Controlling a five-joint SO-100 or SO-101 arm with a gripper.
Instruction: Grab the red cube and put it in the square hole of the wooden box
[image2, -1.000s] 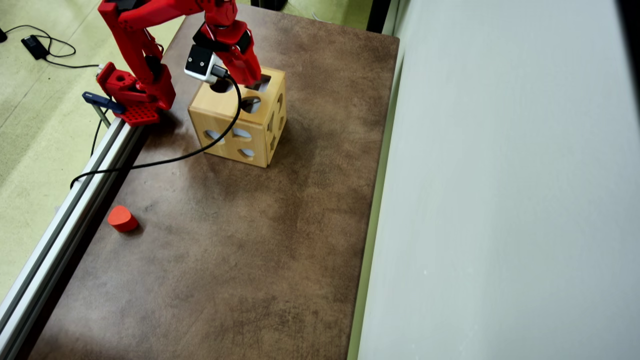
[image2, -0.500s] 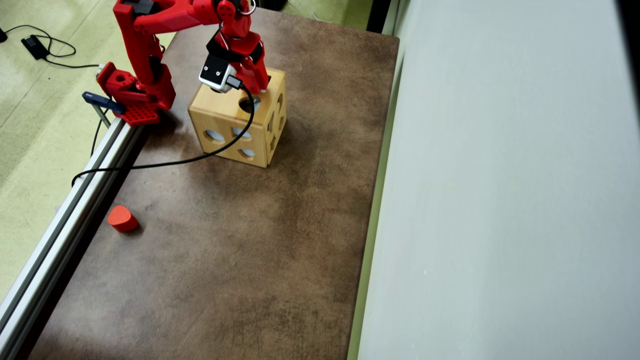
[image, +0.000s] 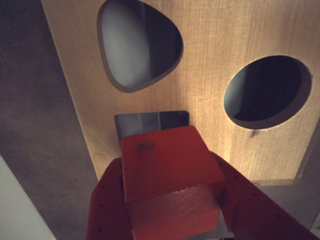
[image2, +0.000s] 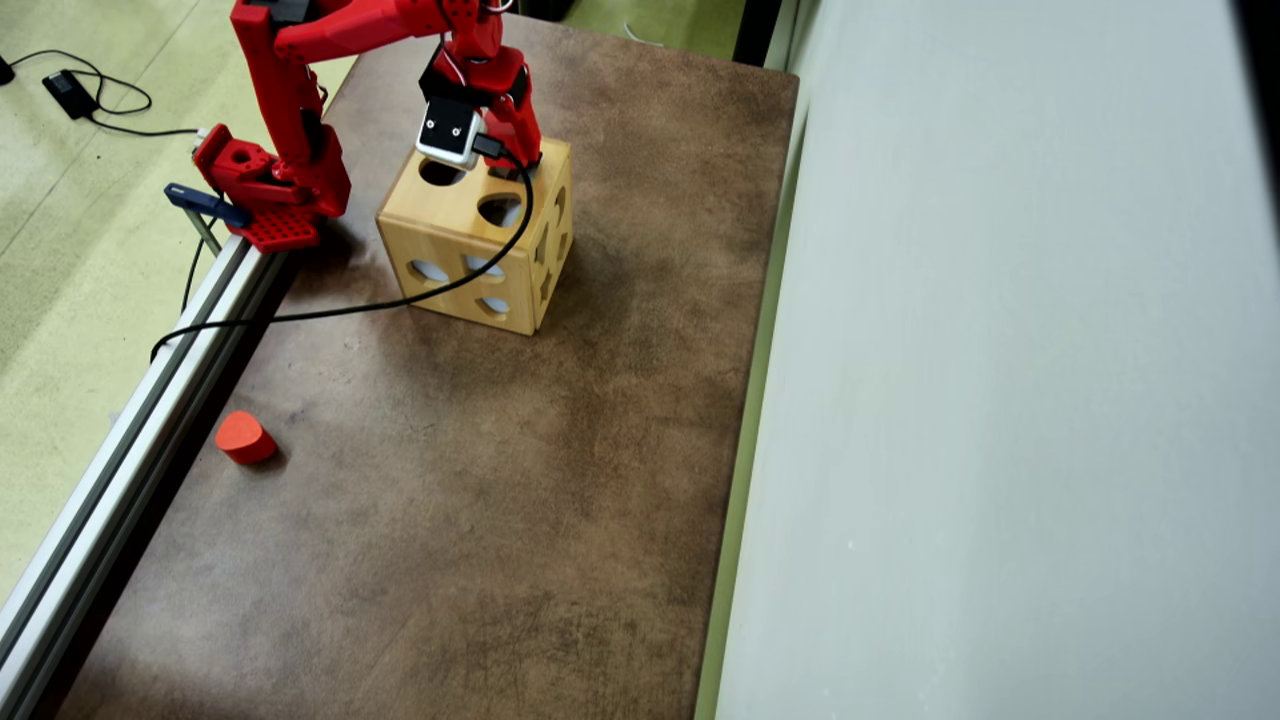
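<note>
In the wrist view my red gripper (image: 172, 195) is shut on the red cube (image: 167, 167), held between both fingers just above the top of the wooden box (image: 220, 45). The square hole (image: 150, 121) lies right behind the cube, mostly hidden by it. A rounded-triangle hole (image: 137, 42) and a round hole (image: 267, 90) lie further up the box top. In the overhead view the gripper (image2: 520, 150) stands over the far right part of the box (image2: 470, 235); the cube is hidden there by the arm and its camera.
In the overhead view a small red rounded block (image2: 244, 437) lies near the table's left edge beside an aluminium rail (image2: 130, 440). The arm's base (image2: 270, 190) is clamped at the far left. A black cable (image2: 330, 310) runs across the box front. A pale wall (image2: 1000, 400) bounds the right.
</note>
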